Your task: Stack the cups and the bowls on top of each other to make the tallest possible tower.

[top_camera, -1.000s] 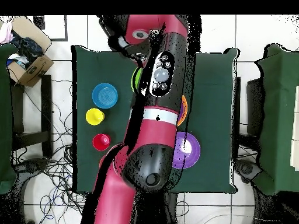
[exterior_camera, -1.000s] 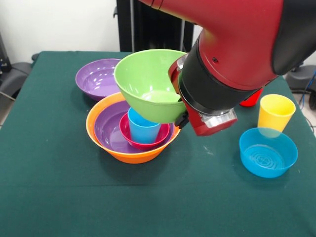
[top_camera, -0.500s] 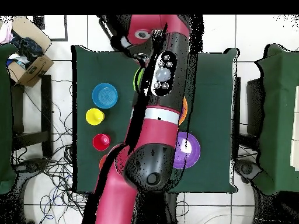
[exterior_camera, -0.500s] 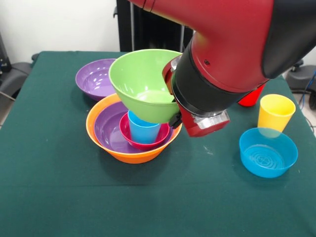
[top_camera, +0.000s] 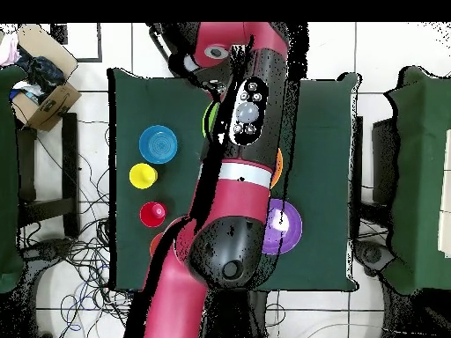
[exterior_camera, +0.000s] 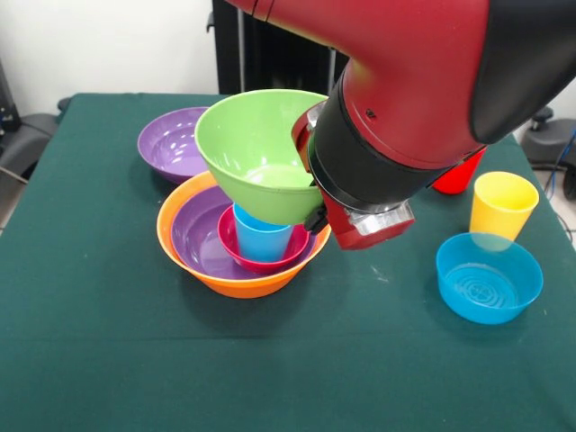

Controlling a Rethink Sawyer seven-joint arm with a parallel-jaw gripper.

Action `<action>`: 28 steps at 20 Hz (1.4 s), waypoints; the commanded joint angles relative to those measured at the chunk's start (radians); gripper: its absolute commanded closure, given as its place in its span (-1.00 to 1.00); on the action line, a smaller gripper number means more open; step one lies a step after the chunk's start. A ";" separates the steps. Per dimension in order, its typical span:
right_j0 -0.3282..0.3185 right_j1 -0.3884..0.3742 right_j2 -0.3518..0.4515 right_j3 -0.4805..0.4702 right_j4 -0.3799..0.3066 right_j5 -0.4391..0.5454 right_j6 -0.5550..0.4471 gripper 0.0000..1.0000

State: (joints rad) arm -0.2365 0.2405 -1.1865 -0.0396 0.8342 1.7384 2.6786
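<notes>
The red and black Sawyer arm fills the upper right of the front view and hides most of the tower in the overhead view. Below it stands the tower, the landmark here: a large orange bowl as base, a large purple bowl nested inside it, a small pink-red bowl in that, and a blue cup standing upright in the middle.

The lime green bowl hangs tilted just above the tower, its mouth tipped toward the camera and its underside close over the blue cup; whether they touch cannot be told. The gripper sits at the green bowl's right rim and appears closed on that rim, though the fingertips are largely hidden behind the bowl.

Behind the tower's left side lies a second purple bowl. Well to the tower's right sit the small blue bowl, the yellow cup just behind it, and a sliver of the red cup beyond the arm.

The green bowl looks light, stiff and glossy, so probably slippery; a pinch across the thin rim wall is the natural hold. Set on the narrow cup, it may rock or slide unless levelled and centred first.
</notes>
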 commanded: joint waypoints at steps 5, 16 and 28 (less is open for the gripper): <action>-0.008 -0.015 0.033 0.044 -0.056 -0.083 -0.333 1.00; -0.012 -0.021 0.076 0.054 -0.101 -0.100 -0.367 1.00; -0.014 -0.031 0.099 0.069 -0.140 -0.106 -0.401 1.00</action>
State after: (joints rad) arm -0.2384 0.2405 -1.1727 -0.0374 0.8000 1.6828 2.6539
